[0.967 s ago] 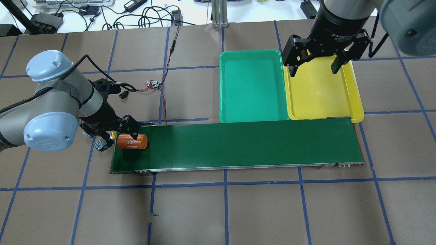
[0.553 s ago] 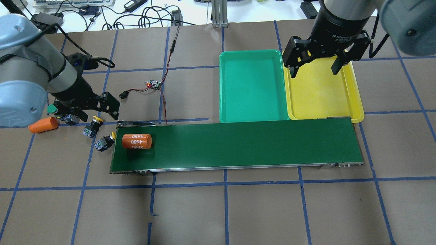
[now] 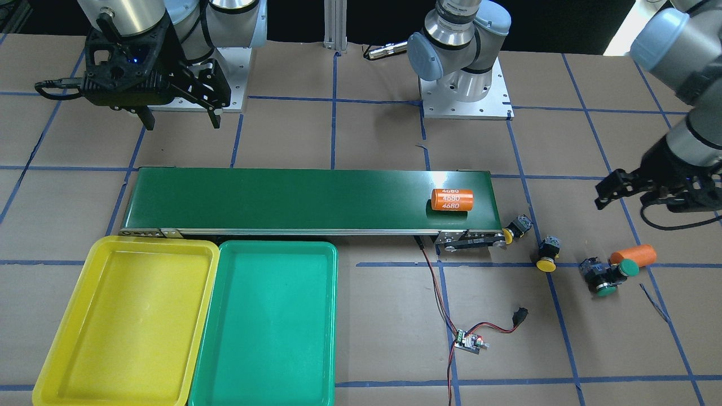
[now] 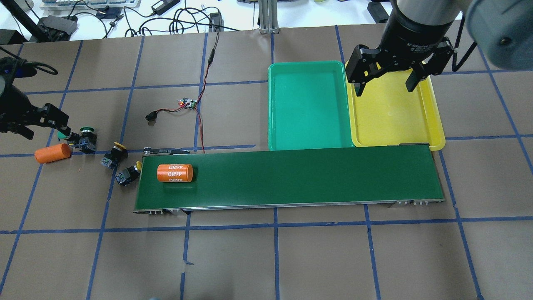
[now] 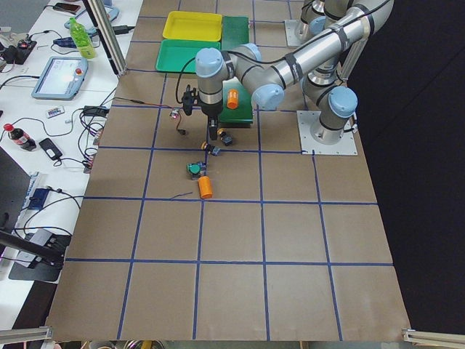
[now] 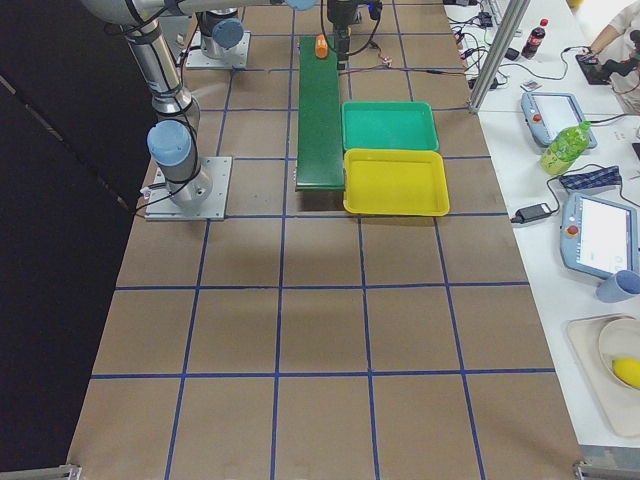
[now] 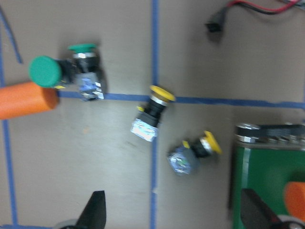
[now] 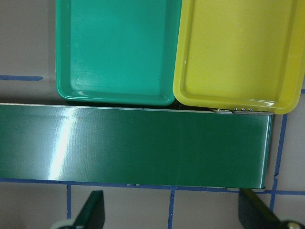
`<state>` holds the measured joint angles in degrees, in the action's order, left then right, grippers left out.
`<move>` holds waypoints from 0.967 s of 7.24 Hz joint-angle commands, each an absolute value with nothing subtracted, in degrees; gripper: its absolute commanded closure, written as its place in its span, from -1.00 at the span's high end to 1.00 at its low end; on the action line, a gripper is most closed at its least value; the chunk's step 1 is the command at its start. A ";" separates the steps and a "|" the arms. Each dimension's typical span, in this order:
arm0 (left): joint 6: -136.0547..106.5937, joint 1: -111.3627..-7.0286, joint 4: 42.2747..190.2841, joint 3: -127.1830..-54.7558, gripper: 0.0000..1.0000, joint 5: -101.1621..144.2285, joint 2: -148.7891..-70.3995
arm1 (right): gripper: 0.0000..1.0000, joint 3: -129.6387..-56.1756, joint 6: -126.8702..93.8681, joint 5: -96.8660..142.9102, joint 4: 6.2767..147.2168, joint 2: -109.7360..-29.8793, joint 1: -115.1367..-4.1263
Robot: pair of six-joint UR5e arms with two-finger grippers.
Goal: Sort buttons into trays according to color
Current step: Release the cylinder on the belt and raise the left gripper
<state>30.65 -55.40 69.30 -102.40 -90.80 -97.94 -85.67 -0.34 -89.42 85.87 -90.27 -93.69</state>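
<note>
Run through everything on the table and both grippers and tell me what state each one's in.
Left gripper: open, empty.
Right gripper: open, empty.
Yellow tray: empty.
Green tray: empty.
Yellow buttons: both on their sides on the table.
Green buttons: on the table, side by side.
4680 cylinder: on its side on the belt.
Plain cylinder: on its side on the table.
Board: red light on.

A broad table covered in brown sheet and gridded with blue tape lines fills the room. Along one long edge runs a white bench cluttered with black cables, grey tablet-like handsets and a green plastic bottle. An aluminium post stands there. The opposite side is a dark, unlit area.
</note>
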 commanded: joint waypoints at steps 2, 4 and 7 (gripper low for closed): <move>36.04 -47.37 61.71 -102.48 1.00 -90.70 -105.62 | 1.00 -85.69 -0.44 -89.39 85.87 -90.35 -93.78; 35.34 -47.37 57.06 -101.78 1.00 -90.79 -109.93 | 1.00 -85.78 -0.35 -89.38 85.87 -90.35 -93.78; 30.77 -47.37 55.91 -101.51 1.00 -89.74 -113.10 | 1.00 -85.78 -0.79 -89.38 85.96 -90.44 -93.78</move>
<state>32.01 -47.38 56.65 -101.61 -90.24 -111.76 -85.78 -0.50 -89.39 85.87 -90.41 -93.72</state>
